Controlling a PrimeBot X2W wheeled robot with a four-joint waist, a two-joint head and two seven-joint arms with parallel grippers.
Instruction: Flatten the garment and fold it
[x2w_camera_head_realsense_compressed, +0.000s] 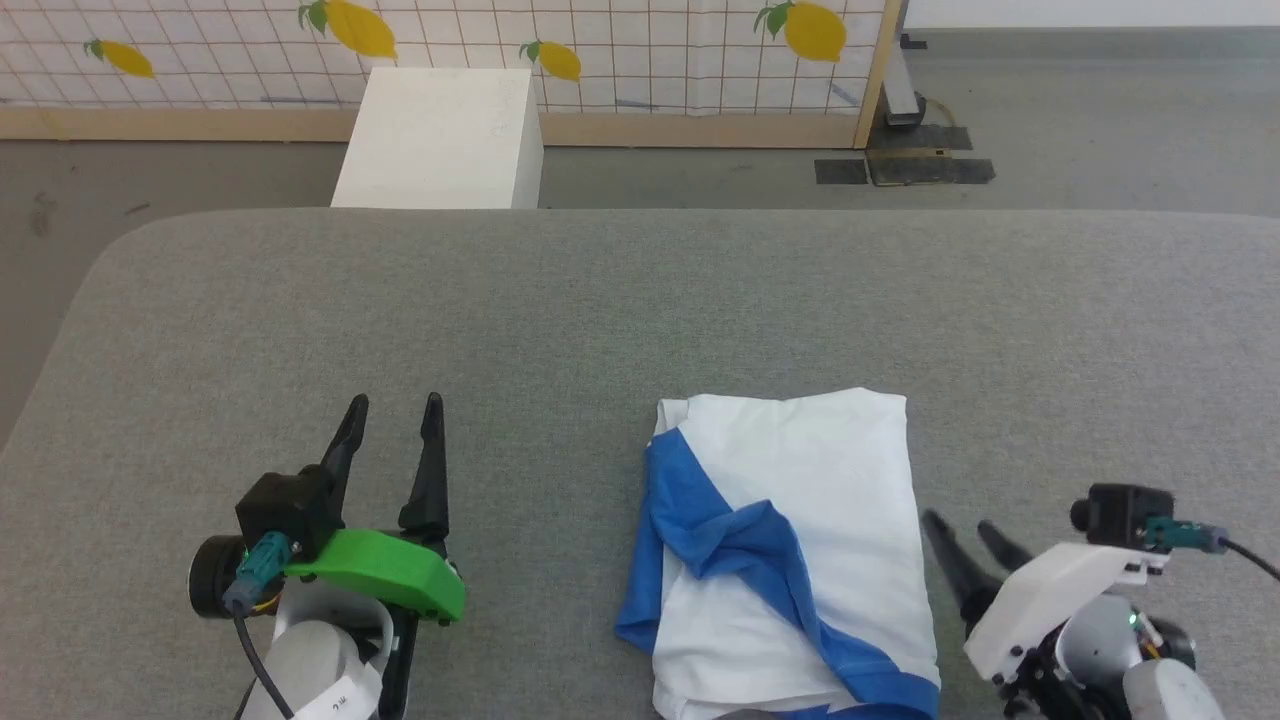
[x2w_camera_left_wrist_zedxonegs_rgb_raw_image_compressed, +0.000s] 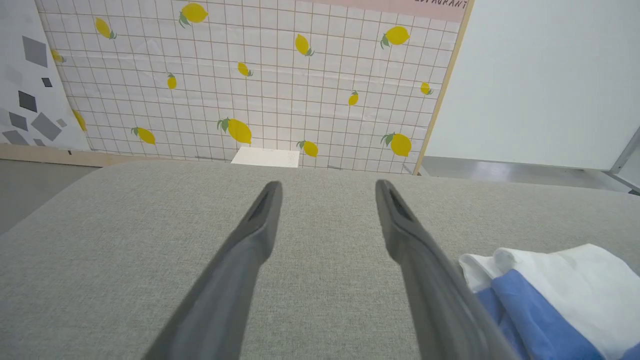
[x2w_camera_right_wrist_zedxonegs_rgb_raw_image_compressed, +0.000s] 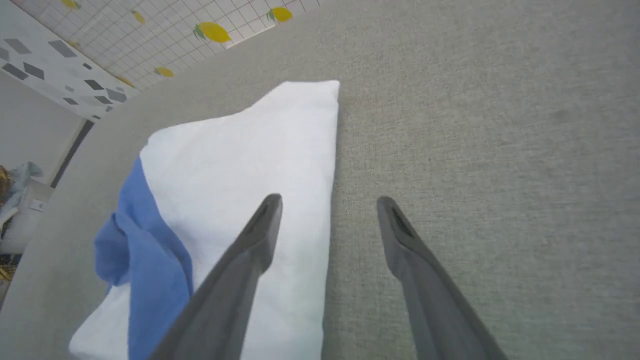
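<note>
Head view: the right hand has its two fingers spread wide with nothing between them, just beside the right edge of the garment. The left hand is also wide apart and empty, well to the left of the cloth over bare bench. The garment lies folded into a rough rectangle near the bench's front edge, white with a rumpled blue sleeve running diagonally across it. Beyond the bench stands a white box.

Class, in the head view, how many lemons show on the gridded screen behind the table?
4: a far-left lemon, a lemon at the top edge, a lemon above the white box, a right lemon. More may be hidden above the frame.
</note>
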